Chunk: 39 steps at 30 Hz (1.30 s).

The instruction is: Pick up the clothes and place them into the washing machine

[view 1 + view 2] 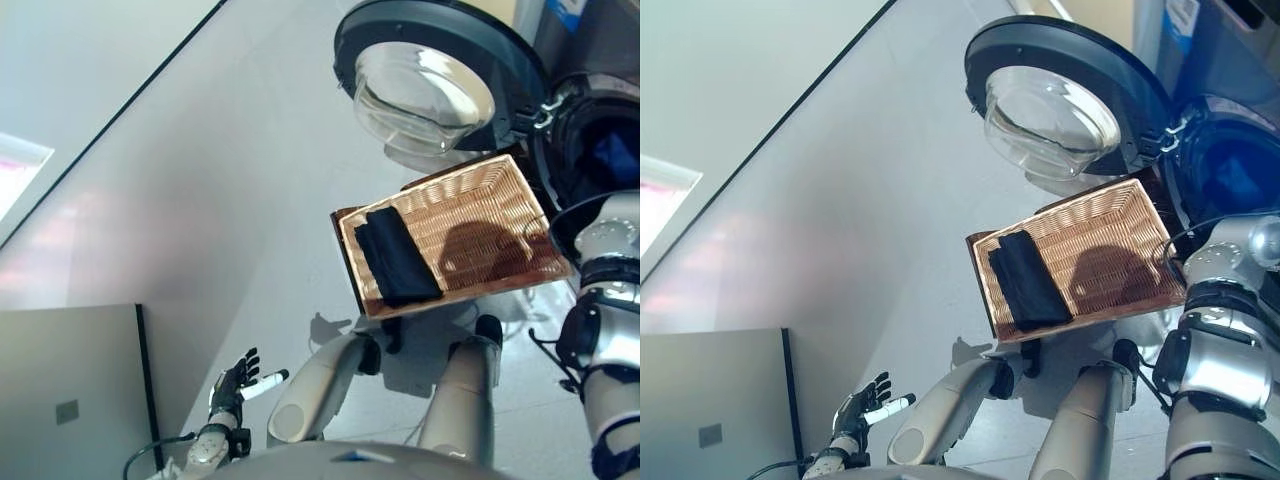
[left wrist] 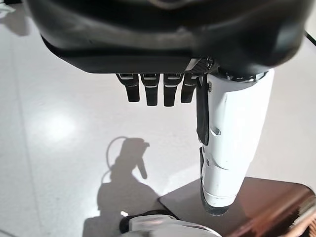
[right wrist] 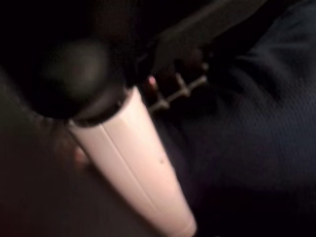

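A folded dark cloth [image 1: 397, 255] lies in the left part of a wicker basket [image 1: 500, 200] that stands in front of me. The washing machine [image 1: 590, 130] is at the upper right, its round glass door [image 1: 425, 85] swung open to the left. Blue cloth [image 1: 612, 155] shows inside the drum. My right arm [image 1: 610, 250] reaches into the drum, and the right hand [image 3: 138, 158] sits in the dark there, its white-covered thumb beside dark blue cloth [image 3: 256, 133]. My left hand [image 1: 232, 385] hangs open and empty at the lower left, above the floor.
The basket rests on a brown stand [image 1: 345, 250] just below the open door. A grey cabinet [image 1: 70, 380] stands at the lower left. Pale floor stretches to the left of the basket.
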Motion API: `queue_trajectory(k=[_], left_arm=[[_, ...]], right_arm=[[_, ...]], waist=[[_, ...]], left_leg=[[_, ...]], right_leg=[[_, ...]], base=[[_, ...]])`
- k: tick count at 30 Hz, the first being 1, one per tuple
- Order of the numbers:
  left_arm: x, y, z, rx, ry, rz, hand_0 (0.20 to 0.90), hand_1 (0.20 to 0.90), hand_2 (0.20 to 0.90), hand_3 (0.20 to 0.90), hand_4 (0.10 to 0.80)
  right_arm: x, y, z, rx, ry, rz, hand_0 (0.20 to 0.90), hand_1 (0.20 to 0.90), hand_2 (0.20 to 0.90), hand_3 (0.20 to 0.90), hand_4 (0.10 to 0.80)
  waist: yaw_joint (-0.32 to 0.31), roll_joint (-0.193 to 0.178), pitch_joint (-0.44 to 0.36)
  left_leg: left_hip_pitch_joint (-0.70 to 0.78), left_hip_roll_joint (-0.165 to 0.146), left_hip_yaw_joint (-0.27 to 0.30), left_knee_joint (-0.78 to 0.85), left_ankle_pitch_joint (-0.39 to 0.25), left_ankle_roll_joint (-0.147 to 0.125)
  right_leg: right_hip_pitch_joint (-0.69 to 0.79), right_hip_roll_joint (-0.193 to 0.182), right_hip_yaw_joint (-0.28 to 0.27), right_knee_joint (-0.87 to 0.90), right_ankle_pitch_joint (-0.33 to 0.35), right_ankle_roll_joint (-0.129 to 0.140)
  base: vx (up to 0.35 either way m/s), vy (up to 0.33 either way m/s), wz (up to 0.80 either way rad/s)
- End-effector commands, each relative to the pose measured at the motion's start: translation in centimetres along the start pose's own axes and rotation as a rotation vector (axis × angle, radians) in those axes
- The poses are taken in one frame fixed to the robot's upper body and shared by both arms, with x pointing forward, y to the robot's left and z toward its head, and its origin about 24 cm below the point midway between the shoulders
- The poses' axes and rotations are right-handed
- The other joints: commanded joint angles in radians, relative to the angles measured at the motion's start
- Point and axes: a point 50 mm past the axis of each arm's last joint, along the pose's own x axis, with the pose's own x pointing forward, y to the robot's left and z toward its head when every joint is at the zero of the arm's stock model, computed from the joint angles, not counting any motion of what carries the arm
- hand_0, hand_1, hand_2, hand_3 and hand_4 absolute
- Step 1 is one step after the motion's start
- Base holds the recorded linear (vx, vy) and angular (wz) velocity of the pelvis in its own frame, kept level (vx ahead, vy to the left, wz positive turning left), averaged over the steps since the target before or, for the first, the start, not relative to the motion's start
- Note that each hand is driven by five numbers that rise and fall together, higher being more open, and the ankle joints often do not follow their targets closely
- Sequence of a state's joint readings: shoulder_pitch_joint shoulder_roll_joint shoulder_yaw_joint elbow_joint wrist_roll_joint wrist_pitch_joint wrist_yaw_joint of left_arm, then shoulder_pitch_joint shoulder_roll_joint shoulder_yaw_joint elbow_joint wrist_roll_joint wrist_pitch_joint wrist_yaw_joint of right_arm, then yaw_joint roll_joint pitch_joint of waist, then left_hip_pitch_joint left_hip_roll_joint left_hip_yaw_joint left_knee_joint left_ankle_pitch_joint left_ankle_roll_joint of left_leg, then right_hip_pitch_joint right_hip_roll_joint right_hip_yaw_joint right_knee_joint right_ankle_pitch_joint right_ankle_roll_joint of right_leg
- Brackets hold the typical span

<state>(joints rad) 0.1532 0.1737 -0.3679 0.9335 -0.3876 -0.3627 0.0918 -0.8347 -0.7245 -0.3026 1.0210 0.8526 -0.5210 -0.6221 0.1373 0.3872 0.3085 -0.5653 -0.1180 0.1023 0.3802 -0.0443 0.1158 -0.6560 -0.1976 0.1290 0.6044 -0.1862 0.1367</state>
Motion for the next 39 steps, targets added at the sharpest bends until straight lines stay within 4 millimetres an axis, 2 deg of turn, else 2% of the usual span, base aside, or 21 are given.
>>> queue_trajectory(k=[1,2,4,6,10,11,17,22,25,26,27,29,31,35,39], left_arm=[[-0.5,2.2,-0.7,-0.013,0.011,0.086,0.900,0.900,0.900,0.900,0.800],[-0.5,1.9,-0.7,-0.020,0.016,0.074,0.900,0.900,0.900,0.900,0.800],[-0.3,1.3,-0.7,-0.030,0.017,0.052,0.900,0.900,0.900,0.900,0.800],[-0.4,1.2,-0.9,-0.033,0.024,0.052,0.900,0.900,0.900,0.900,0.800],[-0.7,2.4,-1.7,-0.025,0.068,0.110,0.900,0.900,0.900,0.900,0.800],[-0.7,2.5,-1.7,-0.024,0.068,0.111,0.900,0.900,0.900,0.900,0.800],[-0.5,2.9,-2.0,-0.005,0.102,0.132,0.900,0.900,0.900,0.900,0.800],[-0.3,3.5,-1.6,0.005,0.095,0.142,0.900,0.900,0.900,0.900,0.800],[-0.1,4.1,-1.0,0.015,0.074,0.156,0.900,0.900,0.900,0.900,0.800],[0.1,4.5,-0.7,0.019,0.069,0.167,0.900,0.900,0.900,0.900,0.800],[0.2,4.8,-0.4,0.024,0.060,0.176,0.900,0.900,0.900,0.900,0.800],[0.3,5.4,0.1,0.035,0.047,0.192,0.900,0.900,0.900,0.900,0.800],[0.3,6.2,0.4,0.037,0.038,0.225,0.900,0.900,0.900,0.900,0.800],[0.5,7.3,1.1,0.056,0.034,0.267,0.900,0.900,0.900,0.900,0.800],[0.8,8.1,2.3,0.069,-0.008,0.289,0.900,0.900,0.900,0.900,0.800]], right_arm=[[1.2,2.1,4.1,-0.022,-0.167,0.189,0.900,0.900,0.900,0.900,0.800],[0.7,1.4,2.1,-0.061,-0.109,0.189,0.900,0.900,0.900,0.900,0.800],[0.0,0.2,-0.4,-0.111,-0.028,0.185,0.900,0.900,0.900,0.900,0.800],[-0.2,-1.5,-2.1,-0.140,0.046,0.155,0.900,0.900,0.900,0.900,0.800],[-1.7,-3.2,-5.0,-0.165,0.147,0.133,0.900,0.900,0.900,0.900,0.800],[-1.7,-3.2,-5.0,-0.165,0.148,0.132,0.900,0.900,0.900,0.900,0.800],[-4.3,-5.4,-8.6,-0.238,0.282,0.134,0.900,0.900,0.900,0.900,0.800],[-7.5,-8.5,-12.4,-0.473,0.439,0.236,0.900,0.900,0.900,0.900,0.800],[-9.0,-9.5,-13.7,-0.572,0.498,0.290,0.900,0.900,0.900,0.900,0.800],[-9.7,-9.6,-14.3,-0.669,0.518,0.353,0.900,0.900,0.900,0.900,0.800],[-10.1,-9.6,-14.5,-0.665,0.531,0.364,0.900,0.900,0.900,0.900,0.800],[-11.3,-9.9,-15.4,-0.802,0.561,0.461,0.900,0.900,0.900,0.900,0.800],[-12.6,-9.3,-16.2,-0.820,0.574,0.506,0.900,0.900,0.900,0.900,0.800],[-14.1,-9.9,-17.1,-0.924,0.608,0.559,0.900,0.900,0.900,0.900,0.800],[-15.5,-9.7,-17.7,-0.890,0.635,0.554,0.900,0.900,0.900,0.900,0.800]], waist=[[-0.015,0.005,-0.059],[-0.014,0.004,-0.060],[-0.014,0.005,-0.059],[-0.011,0.005,-0.059],[0.000,-0.018,-0.056],[0.000,-0.019,-0.056],[0.005,-0.086,-0.050],[0.016,-0.162,-0.047],[0.030,-0.205,-0.044],[0.039,-0.221,-0.045],[0.042,-0.235,-0.043],[0.055,-0.262,-0.041],[0.064,-0.291,-0.035],[0.087,-0.342,-0.023],[0.105,-0.374,-0.010]], left_leg=[[0.002,-0.006,-0.005,0.037,-0.055,-0.064],[0.006,-0.006,-0.007,0.028,-0.051,-0.066],[0.012,-0.006,-0.015,0.016,-0.040,-0.069],[0.015,-0.009,-0.023,0.008,-0.030,-0.073],[0.011,-0.006,-0.040,0.006,-0.016,-0.076],[0.011,-0.007,-0.041,0.006,-0.016,-0.076],[0.031,0.002,-0.064,-0.002,-0.006,-0.079],[0.067,0.010,-0.089,-0.043,0.015,-0.086],[0.094,0.012,-0.113,-0.075,0.031,-0.093],[0.108,0.014,-0.123,-0.089,0.039,-0.095],[0.111,0.013,-0.129,-0.097,0.043,-0.096],[0.120,0.015,-0.143,-0.108,0.052,-0.099],[0.121,0.017,-0.155,-0.112,0.055,-0.099],[0.117,0.019,-0.181,-0.100,0.054,-0.097],[0.111,0.016,-0.208,-0.096,0.057,-0.100]], right_leg=[[0.046,0.036,-0.050,-0.099,0.102,-0.085],[0.050,0.036,-0.052,-0.109,0.105,-0.085],[0.060,0.035,-0.059,-0.118,0.112,-0.088],[0.069,0.034,-0.068,-0.123,0.111,-0.091],[0.085,0.036,-0.091,-0.128,0.111,-0.095],[0.086,0.036,-0.092,-0.128,0.111,-0.095],[0.127,0.035,-0.122,-0.150,0.122,-0.098],[0.188,0.033,-0.160,-0.211,0.148,-0.094],[0.231,0.029,-0.188,-0.264,0.165,-0.091],[0.247,0.028,-0.198,-0.284,0.173,-0.089],[0.256,0.026,-0.209,-0.298,0.178,-0.088],[0.276,0.024,-0.229,-0.320,0.187,-0.087],[0.288,0.024,-0.244,-0.332,0.191,-0.086],[0.308,0.028,-0.268,-0.346,0.194,-0.087],[0.318,0.024,-0.299,-0.353,0.191,-0.087]], base=[[0.001,-0.007,-0.06],[-0.013,-0.011,-0.06],[-0.023,-0.032,-0.08],[-0.026,-0.041,-0.03],[-0.024,-0.057,0.04],[-0.019,-0.055,0.08],[0.005,-0.044,0.21],[0.018,-0.061,0.10],[0.036,-0.080,0.21],[0.048,-0.077,0.28],[0.028,-0.079,0.28],[0.017,-0.061,0.16],[0.009,-0.068,0.22],[0.010,-0.060,0.22],[-0.005,-0.048,0.21]])
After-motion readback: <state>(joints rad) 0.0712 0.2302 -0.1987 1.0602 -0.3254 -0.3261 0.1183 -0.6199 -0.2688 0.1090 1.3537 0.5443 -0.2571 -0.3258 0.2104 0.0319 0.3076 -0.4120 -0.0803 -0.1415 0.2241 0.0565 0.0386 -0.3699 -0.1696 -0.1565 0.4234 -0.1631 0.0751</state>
